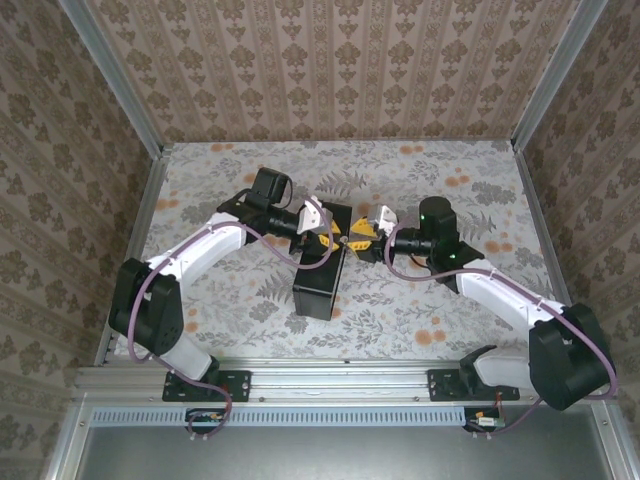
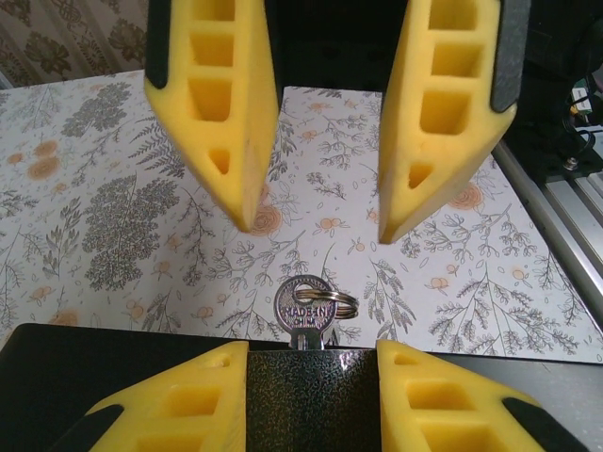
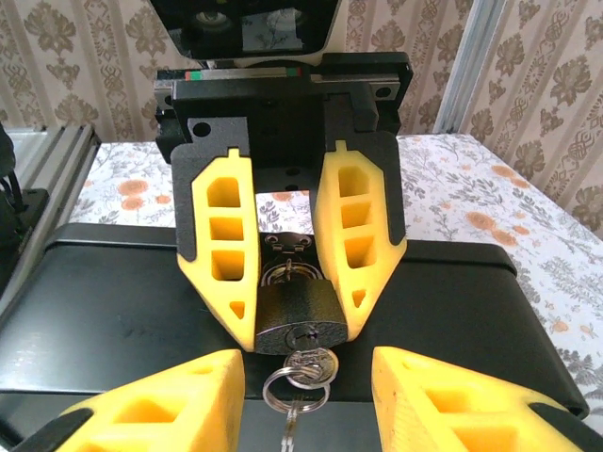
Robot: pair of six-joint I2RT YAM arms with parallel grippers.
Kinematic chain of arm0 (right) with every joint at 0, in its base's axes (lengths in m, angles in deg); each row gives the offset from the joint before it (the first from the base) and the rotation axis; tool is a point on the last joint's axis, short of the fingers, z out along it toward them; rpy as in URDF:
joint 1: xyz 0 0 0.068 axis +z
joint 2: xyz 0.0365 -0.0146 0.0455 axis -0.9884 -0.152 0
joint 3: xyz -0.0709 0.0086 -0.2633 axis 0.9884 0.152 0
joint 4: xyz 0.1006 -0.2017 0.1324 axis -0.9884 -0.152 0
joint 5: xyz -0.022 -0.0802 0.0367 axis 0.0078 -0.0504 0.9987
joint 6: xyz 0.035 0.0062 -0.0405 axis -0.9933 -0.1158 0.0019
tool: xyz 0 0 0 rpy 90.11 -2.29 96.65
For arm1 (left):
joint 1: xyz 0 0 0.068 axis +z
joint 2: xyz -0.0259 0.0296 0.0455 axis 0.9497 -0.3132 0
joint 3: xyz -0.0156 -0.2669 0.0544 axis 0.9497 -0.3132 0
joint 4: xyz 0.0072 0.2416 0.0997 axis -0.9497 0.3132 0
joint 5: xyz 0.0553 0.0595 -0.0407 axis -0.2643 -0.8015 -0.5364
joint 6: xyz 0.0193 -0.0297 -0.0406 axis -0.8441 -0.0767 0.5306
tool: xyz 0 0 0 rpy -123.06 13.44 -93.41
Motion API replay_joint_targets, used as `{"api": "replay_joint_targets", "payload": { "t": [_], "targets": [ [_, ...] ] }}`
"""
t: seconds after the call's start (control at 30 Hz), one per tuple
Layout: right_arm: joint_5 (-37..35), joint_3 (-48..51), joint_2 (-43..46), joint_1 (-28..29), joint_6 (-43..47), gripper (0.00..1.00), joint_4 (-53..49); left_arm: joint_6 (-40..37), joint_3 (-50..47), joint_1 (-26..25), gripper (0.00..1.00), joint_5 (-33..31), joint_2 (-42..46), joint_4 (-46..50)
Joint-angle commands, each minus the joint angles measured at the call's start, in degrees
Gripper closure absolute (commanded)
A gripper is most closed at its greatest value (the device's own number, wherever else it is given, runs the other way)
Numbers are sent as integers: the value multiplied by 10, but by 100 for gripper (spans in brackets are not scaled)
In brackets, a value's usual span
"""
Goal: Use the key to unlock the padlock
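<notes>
The padlock (image 3: 300, 315) is a small dark body with a hammered finish, and its shackle goes through the hasp of a black box (image 3: 113, 301). My left gripper (image 2: 313, 348) is shut on the padlock (image 2: 311, 400), one yellow finger on each side. The silver key (image 3: 311, 363) sticks out of the keyhole, with a ring (image 3: 294, 391) and a second key hanging from it. My right gripper (image 3: 306, 363) faces the lock. Its fingers are open, spread wide on both sides of the key and not touching it. In the left wrist view the key head (image 2: 304, 306) stands above the padlock.
The black box (image 1: 322, 270) lies at the middle of the flower-patterned table (image 1: 450, 190), between the two arms. Metal frame rails (image 1: 140, 210) and wallpapered walls close in the sides and back. Patterned table surface spreads left and right of the box.
</notes>
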Motion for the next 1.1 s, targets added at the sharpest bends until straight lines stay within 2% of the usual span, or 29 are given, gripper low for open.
{"api": "replay_joint_targets", "payload": {
  "t": [0.0, 0.63, 1.07],
  "targets": [
    [-3, -28, -14, 3, 42, 60, -21, -16, 36, 3, 90, 45, -2, -1],
    [8, -56, -44, 10, 98, 64, -88, -19, 38, 6, 91, 43, -2, 7],
    [-9, -63, -50, 25, 99, 68, -73, -22, 46, 7, 91, 52, -6, 15]
  ]
}}
